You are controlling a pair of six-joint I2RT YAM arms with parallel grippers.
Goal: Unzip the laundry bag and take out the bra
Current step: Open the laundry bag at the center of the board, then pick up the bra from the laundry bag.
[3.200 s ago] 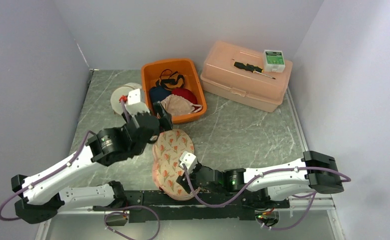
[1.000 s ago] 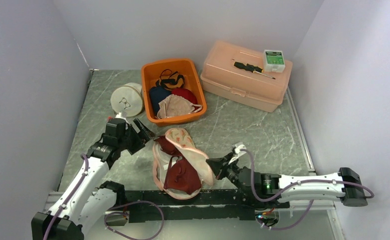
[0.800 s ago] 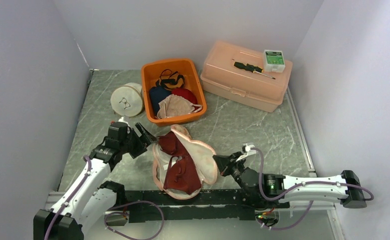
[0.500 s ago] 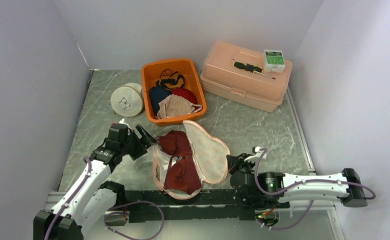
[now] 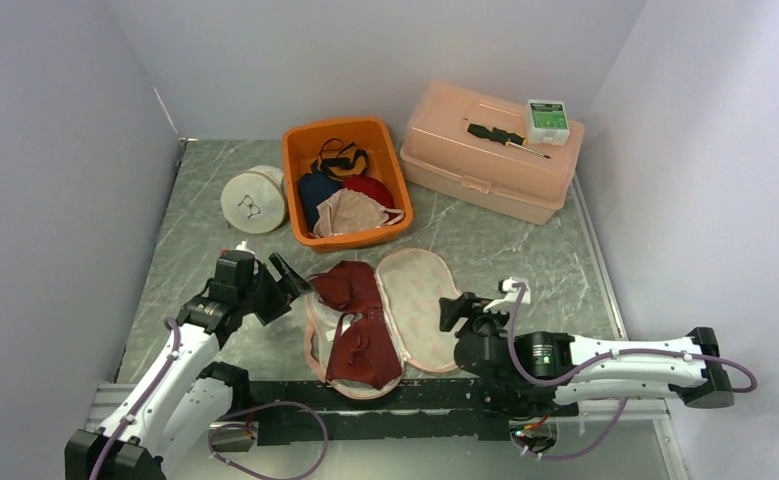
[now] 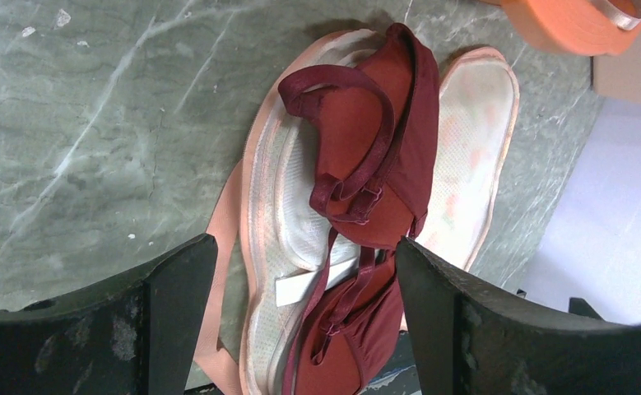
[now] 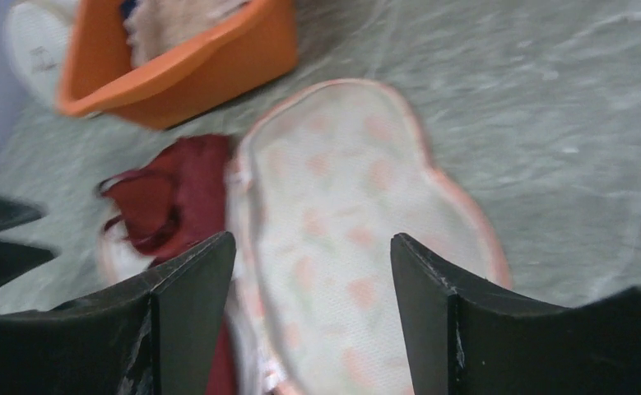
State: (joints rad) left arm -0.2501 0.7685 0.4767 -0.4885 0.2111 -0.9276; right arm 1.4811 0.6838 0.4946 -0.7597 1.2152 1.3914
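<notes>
Green marble worktop point(image 5: 525, 250) in a grey-walled booth, with the orange bin point(image 5: 295, 180) and peach toolbox point(image 5: 490, 160) at the back untouched. Right arm point(image 5: 615, 360): a second ago it had the top flap of the laundry bag point(image 5: 417, 305) pinched and was swinging it over to the right. Now the right jaws stand wide apart with nothing between them, poised just beside the flap's right edge — released. The flap lies flat on the worktop, inner side up, hinged beside the lower half, so the bag is fully laid open and the unzip step reads as complete. Left arm point(image 5: 180, 345): barely moved over that second. The left jaws are spread wide, empty, and hover near the bag's left rim. The dark red bra point(image 5: 357, 330) is now fully exposed, lying loose in the lower shell between the two arms, straps tangled on top. Remaining, by my reading: lift the bra out — the left side looks better placed for it.
</notes>
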